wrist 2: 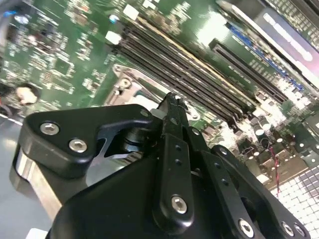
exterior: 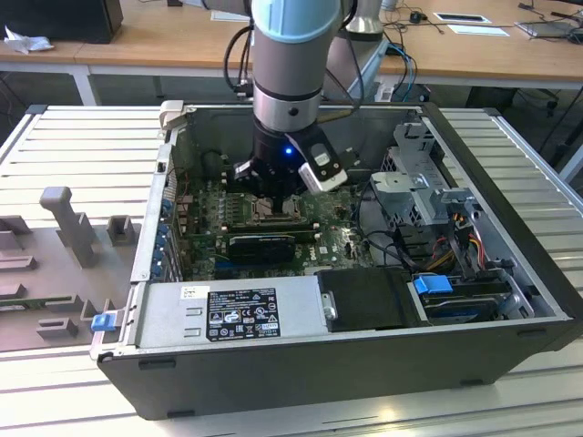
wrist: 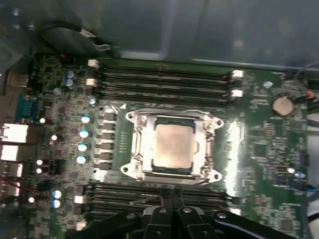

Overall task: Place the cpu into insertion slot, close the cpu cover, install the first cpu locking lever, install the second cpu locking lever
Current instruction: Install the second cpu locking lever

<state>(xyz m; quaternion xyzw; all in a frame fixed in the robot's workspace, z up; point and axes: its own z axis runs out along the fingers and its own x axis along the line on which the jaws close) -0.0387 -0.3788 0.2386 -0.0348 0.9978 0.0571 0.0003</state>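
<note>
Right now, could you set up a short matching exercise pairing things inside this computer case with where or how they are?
Things:
1. cpu
2. cpu cover
3. gripper
4. memory slots

States:
A. long, dark, in parallel rows
B. closed flat, framing the chip
C. seated in the insertion slot, silvery top showing
D. fingers together, beside the socket

Pairs: 1-C, 2-B, 3-D, 4-A

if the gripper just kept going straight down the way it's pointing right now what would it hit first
Probably the motherboard beside the insertion slot, around the memory slots. In the first wrist view the gripper sits over that edge, with the cpu and cpu cover just beyond. Depth is unclear.
</note>
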